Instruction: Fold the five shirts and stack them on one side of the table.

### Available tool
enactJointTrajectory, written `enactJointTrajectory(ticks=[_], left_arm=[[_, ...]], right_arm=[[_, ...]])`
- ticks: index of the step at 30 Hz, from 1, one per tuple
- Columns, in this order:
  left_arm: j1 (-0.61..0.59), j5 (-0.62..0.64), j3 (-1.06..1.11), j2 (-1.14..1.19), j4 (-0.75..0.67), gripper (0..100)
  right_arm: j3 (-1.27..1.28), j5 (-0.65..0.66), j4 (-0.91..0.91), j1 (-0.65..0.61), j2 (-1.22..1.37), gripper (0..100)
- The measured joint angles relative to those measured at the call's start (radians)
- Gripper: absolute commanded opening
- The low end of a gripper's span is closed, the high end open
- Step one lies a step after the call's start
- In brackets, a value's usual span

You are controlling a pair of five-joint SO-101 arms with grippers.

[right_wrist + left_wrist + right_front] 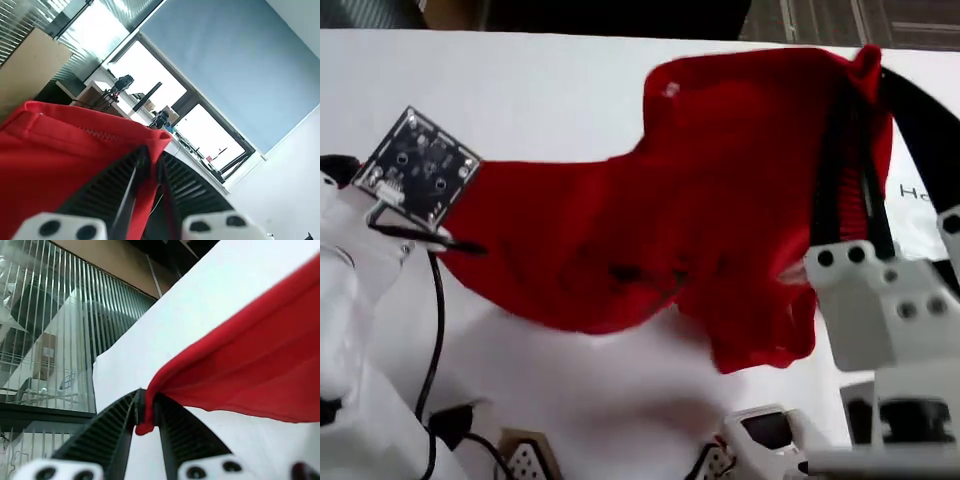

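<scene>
A red shirt point(680, 210) hangs stretched in the air above the white table point(520, 90), held between both arms. My left gripper point(146, 415) is shut on one corner of the red shirt point(250, 370), at the left in the high view. My right gripper point(150, 165) is shut on the hemmed edge of the red shirt point(60, 160), raised high at the right in the high view, where its black fingers point(850, 160) pinch the cloth. The shirt sags in the middle and its lower folds hang toward the table's front.
The left arm's camera board point(418, 166) and white body point(350, 330) stand at the left, with a black cable point(435, 330) trailing down. The right arm's white housing point(885, 310) fills the lower right. A paper sheet point(920, 210) lies at the table's right edge.
</scene>
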Motion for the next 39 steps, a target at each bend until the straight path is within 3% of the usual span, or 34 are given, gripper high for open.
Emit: enactJointTrajectory(ticks=[17, 28, 39], left_arm=[[-0.064, -0.002, 0.146, -0.064, -0.075, 2], [-0.087, 0.072, 0.137, -0.066, -0.002, 2], [-0.091, 0.074, 0.075, -0.290, 0.003, 2]], right_arm=[[-0.031, 0.046, 0.012, 0.000, -0.003, 2.0], [-0.031, 0.046, 0.043, 0.000, -0.003, 2.1], [-0.046, 0.046, 0.043, -0.002, -0.100, 2.1]])
